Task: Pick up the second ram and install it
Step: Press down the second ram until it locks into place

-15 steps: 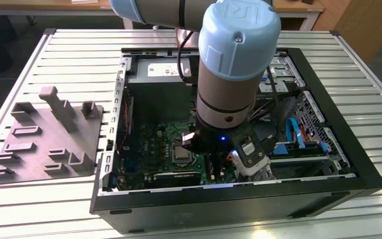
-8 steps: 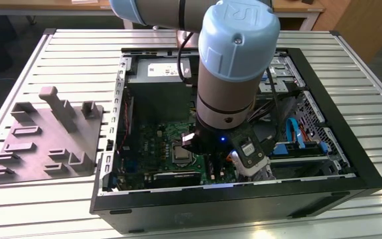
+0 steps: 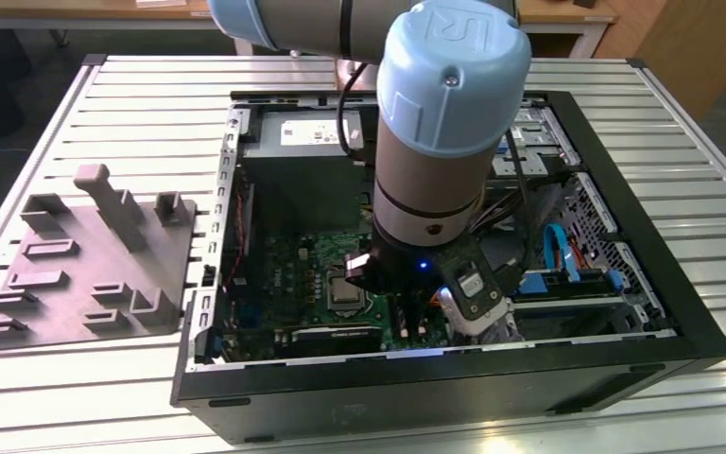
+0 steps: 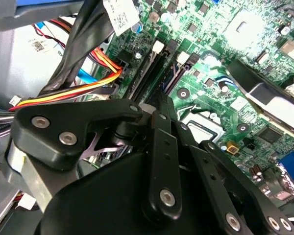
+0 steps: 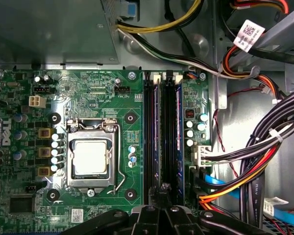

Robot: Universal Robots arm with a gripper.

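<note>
The second ram (image 5: 157, 132) is a thin dark stick standing on edge in a socket of the green motherboard (image 5: 98, 93), beside the processor socket (image 5: 90, 156). In the second wrist view the second ram (image 4: 173, 74) runs away from the fingertips. My gripper (image 5: 162, 188) is shut, and its tips sit over the near end of this stick. I cannot tell whether they touch it. Another stick (image 5: 179, 132) stands two sockets further toward the cables. In the exterior view my gripper (image 3: 401, 317) reaches down inside the open computer case (image 3: 665, 312).
Bundles of black, orange and yellow cables (image 5: 255, 166) crowd the side of the sockets. A grey moulded fixture tray (image 3: 86, 274) lies on the slatted table at the exterior view's left. The power supply (image 3: 300, 142) fills the case's far end.
</note>
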